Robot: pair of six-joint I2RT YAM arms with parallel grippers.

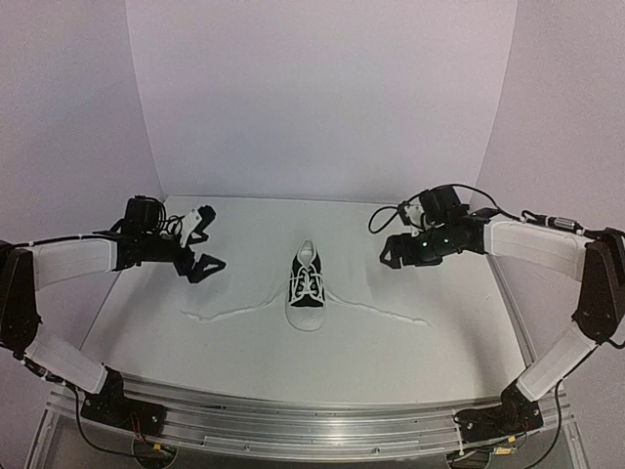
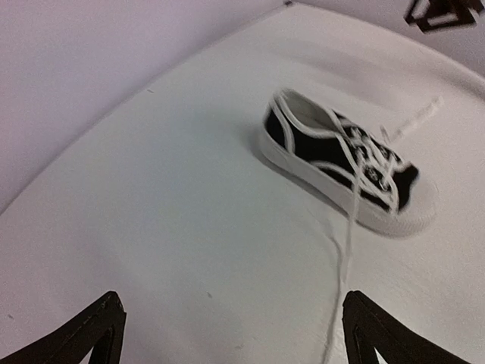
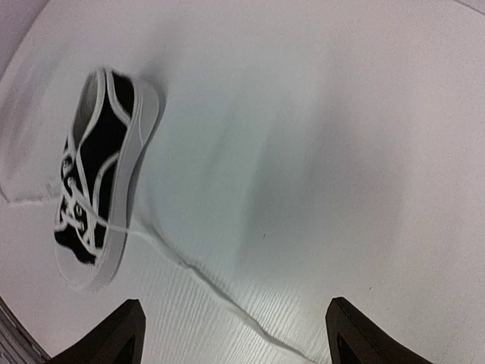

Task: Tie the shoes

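The black sneaker [image 1: 308, 288] with white toe cap and sole stands in the middle of the table, toe towards the near edge. Its laces are untied: one lace [image 1: 229, 313] trails left on the table, the other lace [image 1: 386, 313] trails right. My left gripper [image 1: 210, 242] is open and empty, held left of the shoe. My right gripper [image 1: 389, 251] is open and empty, held right of the shoe. The left wrist view shows the shoe [image 2: 341, 163] and a lace [image 2: 345, 258] running towards my open gripper [image 2: 231, 334]. The right wrist view shows the shoe [image 3: 95, 174] and a lace [image 3: 212, 284] ahead of my open gripper [image 3: 235, 334].
The white table [image 1: 244, 371] is backed by white walls [image 1: 322, 98]. A metal rail [image 1: 312, 430] with the arm bases runs along the near edge. The right gripper [image 2: 439, 11] shows at the top right of the left wrist view.
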